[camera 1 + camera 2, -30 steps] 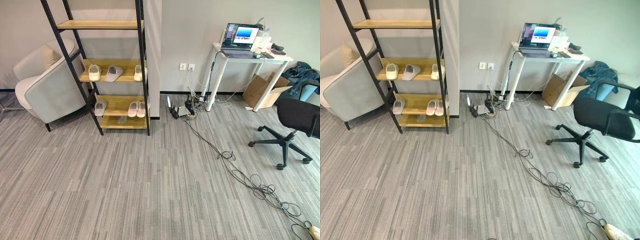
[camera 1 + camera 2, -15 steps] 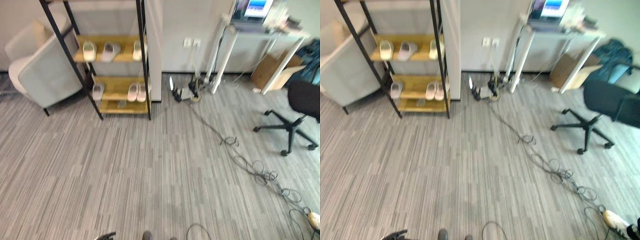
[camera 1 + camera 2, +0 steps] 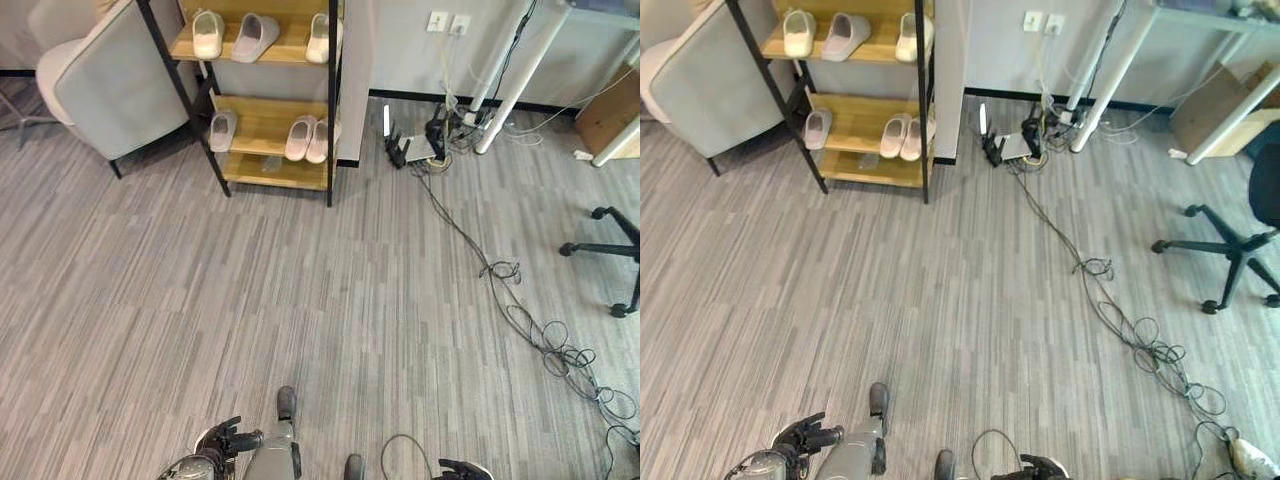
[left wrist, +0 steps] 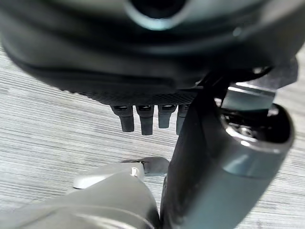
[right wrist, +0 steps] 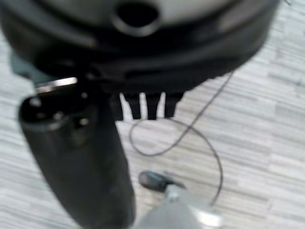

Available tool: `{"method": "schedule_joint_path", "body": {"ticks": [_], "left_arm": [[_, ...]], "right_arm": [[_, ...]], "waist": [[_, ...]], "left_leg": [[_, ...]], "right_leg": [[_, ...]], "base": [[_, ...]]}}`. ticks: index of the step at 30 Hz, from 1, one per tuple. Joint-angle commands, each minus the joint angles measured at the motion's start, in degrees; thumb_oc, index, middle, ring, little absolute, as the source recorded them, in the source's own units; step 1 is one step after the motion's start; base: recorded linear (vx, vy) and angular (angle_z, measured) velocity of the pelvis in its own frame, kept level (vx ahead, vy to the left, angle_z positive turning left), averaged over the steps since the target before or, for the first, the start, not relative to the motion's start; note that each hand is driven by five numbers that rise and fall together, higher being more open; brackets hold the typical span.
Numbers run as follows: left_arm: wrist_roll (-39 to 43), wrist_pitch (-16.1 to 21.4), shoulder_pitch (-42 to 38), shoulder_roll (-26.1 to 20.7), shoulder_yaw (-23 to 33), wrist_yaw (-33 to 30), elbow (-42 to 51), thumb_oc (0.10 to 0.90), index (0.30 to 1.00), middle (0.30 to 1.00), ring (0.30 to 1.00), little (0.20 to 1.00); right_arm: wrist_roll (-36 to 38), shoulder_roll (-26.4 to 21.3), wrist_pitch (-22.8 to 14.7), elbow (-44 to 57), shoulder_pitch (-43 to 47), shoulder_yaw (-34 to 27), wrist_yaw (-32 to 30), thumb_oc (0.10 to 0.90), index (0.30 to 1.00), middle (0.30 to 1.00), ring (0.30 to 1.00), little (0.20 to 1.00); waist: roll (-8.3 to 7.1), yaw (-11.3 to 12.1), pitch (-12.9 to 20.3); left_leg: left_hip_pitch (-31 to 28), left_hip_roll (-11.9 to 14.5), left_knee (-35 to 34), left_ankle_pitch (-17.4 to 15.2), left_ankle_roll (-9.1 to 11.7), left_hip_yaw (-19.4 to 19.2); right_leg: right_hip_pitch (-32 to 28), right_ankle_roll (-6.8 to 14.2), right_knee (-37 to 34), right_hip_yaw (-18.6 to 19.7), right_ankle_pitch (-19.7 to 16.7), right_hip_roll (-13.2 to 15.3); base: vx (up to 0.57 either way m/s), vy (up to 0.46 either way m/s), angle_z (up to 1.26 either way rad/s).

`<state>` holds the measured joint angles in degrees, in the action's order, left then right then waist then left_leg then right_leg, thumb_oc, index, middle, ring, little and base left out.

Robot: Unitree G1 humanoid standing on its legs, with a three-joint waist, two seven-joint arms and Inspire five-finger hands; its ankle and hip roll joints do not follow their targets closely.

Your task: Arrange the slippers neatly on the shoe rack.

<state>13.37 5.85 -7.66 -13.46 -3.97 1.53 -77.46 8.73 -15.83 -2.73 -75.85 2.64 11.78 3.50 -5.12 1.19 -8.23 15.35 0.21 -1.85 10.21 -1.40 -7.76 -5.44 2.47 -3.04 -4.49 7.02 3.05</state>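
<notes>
Hanging low at the bottom of the head views, the left hand (image 3: 228, 438) and the right hand (image 3: 1038, 467) are both over bare carpet (image 3: 320, 290), each with fingers straight, relaxed and holding nothing, as the left wrist view (image 4: 143, 118) and the right wrist view (image 5: 147, 106) show. The slippers (image 3: 306, 139) are all on the shoe rack (image 3: 262, 110), well apart from both hands: three on its upper visible shelf, and one alone plus a side-by-side pair on the shelf below. An armchair (image 3: 110, 80) stands just beside the rack.

Left hand (image 3: 232, 440) low at the view's bottom edge, fingers (image 4: 145, 121) straight, right hand (image 5: 147, 102) likewise, empty
</notes>
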Motion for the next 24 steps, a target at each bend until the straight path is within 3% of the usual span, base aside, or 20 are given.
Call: {"method": "schedule_joint_path", "body": {"ticks": [1,4,5,7,8,12,13,18,22,24], "left_arm": [[-1.80,-0.63,3.56,-1.19,-2.39,-0.25,-0.70,0.800,0.900,0.900,0.900,0.900],[-0.46,0.18,1.88,-2.78,-2.35,-1.25,2.25,0.800,0.900,0.900,0.900,0.900],[-0.30,0.25,1.59,-3.27,-2.28,-1.58,2.82,0.800,0.900,0.900,0.900,0.900],[-0.22,0.66,0.91,-4.13,-2.20,-2.18,3.83,0.800,0.900,0.900,0.900,0.900],[-0.60,0.97,0.06,-4.57,-2.74,-2.53,4.80,0.800,0.900,0.900,0.900,0.900],[-2.36,1.19,-0.53,-3.88,-4.34,-2.58,5.26,0.800,0.900,0.900,0.900,0.900],[-3.06,1.31,-0.51,-3.16,-4.90,-2.31,4.67,0.800,0.900,0.900,0.900,0.900],[-4.24,1.08,0.51,-1.38,-4.89,-1.57,2.47,0.800,0.900,0.900,0.900,0.900],[-5.52,0.66,2.27,-0.51,-4.71,-1.02,-0.16,0.800,0.900,0.900,0.900,0.900],[-5.04,0.63,3.94,-0.07,-3.58,-0.72,-0.77,0.800,0.900,0.900,0.900,0.900]], "right_arm": [[-0.88,-1.31,-0.37,3.17,-3.26,0.25,0.07,0.800,0.900,0.900,0.900,0.900],[-0.81,-1.22,-0.58,4.36,-3.27,0.20,0.00,0.800,0.900,0.900,0.900,0.900],[-0.82,-1.17,-0.65,4.59,-3.56,0.06,-0.03,0.800,0.900,0.900,0.900,0.900],[-0.81,-0.84,-0.80,5.05,-4.17,0.36,-0.02,0.800,0.900,0.900,0.900,0.900],[-0.87,-0.52,-0.93,5.13,-4.95,0.72,0.09,0.800,0.900,0.900,0.900,0.900],[-1.02,-0.51,-0.87,4.59,-5.89,0.42,0.05,0.800,0.900,0.900,0.900,0.900],[-1.12,-0.47,-0.71,3.43,-6.63,0.23,0.13,0.800,0.900,0.900,0.900,0.900],[-1.59,-0.30,-0.21,2.07,-7.31,0.39,0.61,0.800,0.900,0.900,0.900,0.900],[-1.44,-0.48,0.05,1.64,-8.06,0.15,1.08,0.800,0.900,0.900,0.900,0.900],[0.11,-1.05,-0.13,1.40,-8.55,-0.99,1.56,0.800,0.900,0.900,0.900,0.900]], "waist": [[-0.92,0.80,1.79],[-0.29,-0.31,1.37],[0.17,-0.81,1.11],[1.56,-2.06,0.50],[2.42,-3.79,-0.43],[2.77,-6.45,-1.64],[2.03,-7.87,-1.36],[2.06,-9.22,-0.33],[2.83,-10.35,1.34],[4.00,-10.13,2.75]], "left_leg": [[3.58,0.28,11.74,-10.38,2.09,-1.99],[-0.66,-0.25,11.17,-12.64,0.43,-2.74],[-2.78,-0.41,10.54,-13.27,0.03,-2.50],[-6.00,-0.31,8.93,-13.98,-0.46,-1.57],[-8.79,-0.48,7.95,-15.00,-0.51,-0.38],[-13.41,-1.71,7.98,-17.83,-0.12,1.42],[-15.96,-3.45,8.54,-19.50,0.39,2.66],[-22.02,-4.25,8.14,-21.94,1.45,5.21],[-26.79,-3.08,8.14,-21.22,3.12,7.57],[-26.32,-0.87,12.37,-16.61,5.94,7.77]], "right_leg": [[2.84,7.00,12.62,0.91,-5.23,7.09],[6.94,7.45,20.90,0.49,-13.33,9.01],[8.31,6.87,23.47,0.76,-14.49,8.83],[12.23,5.96,26.56,1.00,-14.22,7.17],[16.18,5.39,26.51,1.35,-11.21,5.11],[19.16,5.29,22.40,3.21,-6.58,1.63],[20.40,5.80,14.94,5.22,-7.58,0.38],[21.66,6.38,4.65,2.49,-11.68,-0.97],[20.71,5.11,5.71,3.19,-12.61,-2.24],[17.75,2.82,6.77,3.73,-11.28,-3.41]], "base": [[0.22,0.225,-0.03],[0.26,0.216,-0.20],[0.31,0.195,-0.03],[0.36,0.156,0.09],[0.43,0.106,0.20],[0.37,0.027,0.44],[0.29,-0.018,0.36],[0.39,-0.079,0.42],[0.45,-0.201,0.52],[0.30,-0.186,0.31]]}}
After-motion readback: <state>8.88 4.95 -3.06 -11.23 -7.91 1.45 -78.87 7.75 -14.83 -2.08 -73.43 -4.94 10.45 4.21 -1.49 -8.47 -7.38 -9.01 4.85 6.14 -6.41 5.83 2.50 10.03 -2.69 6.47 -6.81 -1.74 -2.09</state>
